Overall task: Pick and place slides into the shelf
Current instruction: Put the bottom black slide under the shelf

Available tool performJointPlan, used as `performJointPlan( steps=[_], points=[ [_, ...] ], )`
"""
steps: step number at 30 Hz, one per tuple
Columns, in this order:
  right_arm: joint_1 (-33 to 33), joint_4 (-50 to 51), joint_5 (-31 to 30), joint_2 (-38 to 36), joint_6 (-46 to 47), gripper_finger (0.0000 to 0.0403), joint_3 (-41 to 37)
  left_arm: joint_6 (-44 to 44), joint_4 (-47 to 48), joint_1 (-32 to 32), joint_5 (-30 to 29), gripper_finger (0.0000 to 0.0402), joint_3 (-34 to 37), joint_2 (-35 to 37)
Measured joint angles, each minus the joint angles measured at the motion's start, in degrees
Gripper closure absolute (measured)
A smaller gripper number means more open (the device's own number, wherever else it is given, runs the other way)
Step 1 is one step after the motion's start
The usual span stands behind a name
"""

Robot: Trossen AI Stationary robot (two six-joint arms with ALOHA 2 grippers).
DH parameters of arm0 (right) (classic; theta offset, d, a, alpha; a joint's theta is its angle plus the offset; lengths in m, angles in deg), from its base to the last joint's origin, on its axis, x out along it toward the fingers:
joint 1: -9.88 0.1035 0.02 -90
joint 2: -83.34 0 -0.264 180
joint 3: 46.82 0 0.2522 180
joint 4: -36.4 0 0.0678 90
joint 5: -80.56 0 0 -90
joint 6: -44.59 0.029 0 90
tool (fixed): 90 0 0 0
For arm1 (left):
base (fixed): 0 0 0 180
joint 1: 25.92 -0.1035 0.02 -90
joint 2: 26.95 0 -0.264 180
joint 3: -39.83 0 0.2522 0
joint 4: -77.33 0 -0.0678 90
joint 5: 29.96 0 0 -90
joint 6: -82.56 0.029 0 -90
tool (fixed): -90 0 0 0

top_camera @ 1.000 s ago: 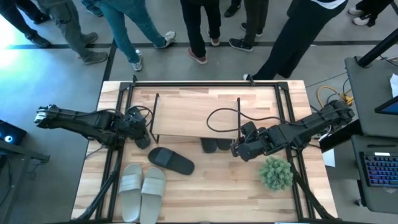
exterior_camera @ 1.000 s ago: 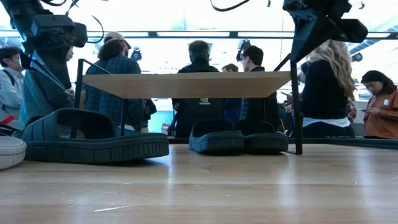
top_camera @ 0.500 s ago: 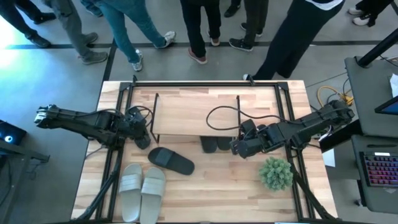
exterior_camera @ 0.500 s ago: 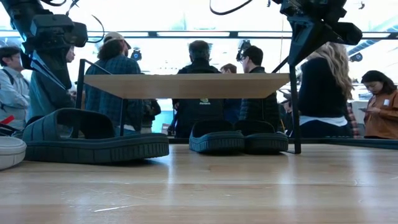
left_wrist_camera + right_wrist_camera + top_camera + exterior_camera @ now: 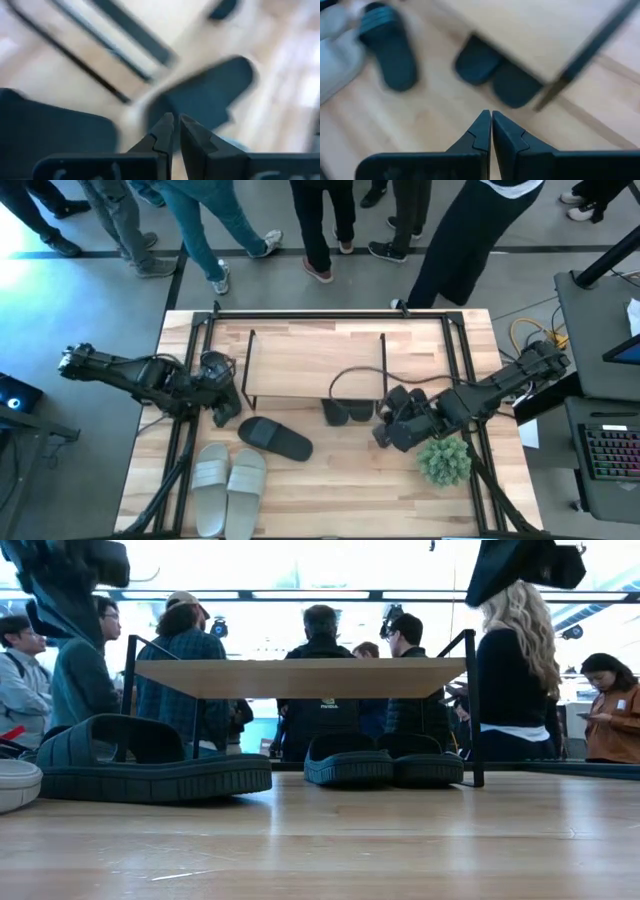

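Waiting Slides, Idle Claws

Hovering by the shelf's left end, the left claw [image 5: 222, 412] had its fingers together, holding nothing. Two pale slides [image 5: 229, 477] lay side by side at the bench's [image 5: 330, 490] front-left, a black slide [image 5: 274, 438] just beyond them. Two more black slides [image 5: 347, 412] sat tucked under the shelf [image 5: 312, 362]. Right of those, the right claw [image 5: 382, 435] was pinched shut and empty, beside a small plant [image 5: 443, 458].

Slides and shelf on the table
Two black slides [image 5: 348, 412] tucked under the shelf [image 5: 315, 365]; one black slide [image 5: 274, 438] in front, grey pair [image 5: 229, 479] nearer.
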Motion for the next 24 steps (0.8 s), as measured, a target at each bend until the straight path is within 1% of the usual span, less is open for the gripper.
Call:
performJointPlan(
  steps=[4, 6, 8, 11, 13, 15, 17, 20, 22, 24],
  points=[
    [2.69, -4.20, 0.08, 0.14, -2.09, 0.0394, 0.07, -7.23, -7.00, 8.18, 0.69, 0.0399, -0.56, -2.70],
    [3.65, -4.09, -0.86, 0.53, -1.46, 0.0394, 0.07, -11.22, -9.62, 13.46, -0.73, 0.0400, -0.58, -6.56],
    [4.36, -3.91, -2.18, 0.92, -0.90, 0.0394, 0.07, -16.28, -10.66, 19.03, -3.41, 0.0401, -0.74, -11.58],
    [5.24, -3.60, -3.28, 0.92, -0.14, 0.0393, 0.07, -25.92, -6.94, 26.42, -8.42, 0.0401, -3.82, -21.38],
    [5.42, -3.53, -3.06, 0.92, -0.11, 0.0385, 0.07, -31.61, -0.75, 29.43, -9.11, 0.0401, -7.91, -27.89],
    [5.56, -3.47, -2.41, 0.92, -0.23, 0.0368, 0.26, -34.62, 4.13, 30.79, -7.30, 0.0398, -13.62, -33.81],
    [5.57, -3.65, -1.79, 0.90, -0.63, 0.0345, 0.58, -34.95, 10.68, 30.97, -5.10, 0.0387, -19.34, -39.69],
    [5.64, -3.51, 0.03, 0.90, -0.33, 0.0301, 0.58, -35.12, 18.19, 30.37, -4.82, 0.0356, -27.91, -46.21],
    [5.64, -3.23, 0.60, 0.90, 0.15, 0.0270, 0.58, -37.17, 22.50, 28.44, -4.19, 0.0330, -32.16, -49.86],
    [5.69, -2.30, 0.63, 0.90, 1.30, 0.0241, 0.58, -39.31, 23.28, 26.15, -2.47, 0.0304, -34.86, -52.77]
  ],
)
